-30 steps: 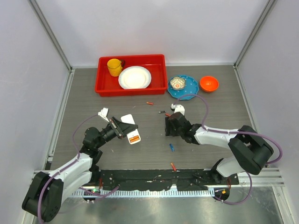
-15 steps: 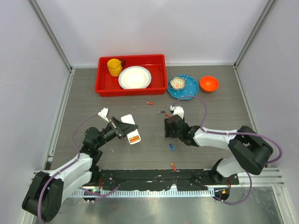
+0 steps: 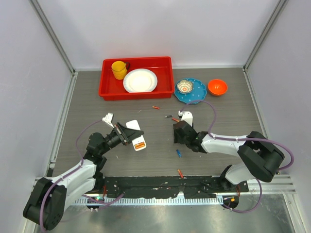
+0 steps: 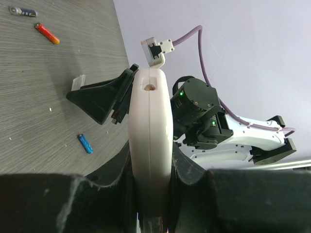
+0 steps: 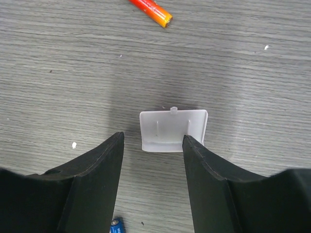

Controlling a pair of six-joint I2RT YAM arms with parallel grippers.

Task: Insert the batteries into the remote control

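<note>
Left fingers [image 4: 116,179] clamp the remote [image 4: 149,136] edge-on. Right fingers [image 5: 97,170], half open and empty, bracket the cover [image 5: 172,130] on the surface [image 5: 58,73].

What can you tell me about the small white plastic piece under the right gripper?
The small white plastic piece is a thin, slightly translucent rectangle with raised edges, two short ribs and a small tab on its far edge. It lies flat on the grey wood-grain table, between the open black fingers of the right gripper. Whether they touch it cannot be told.
</note>
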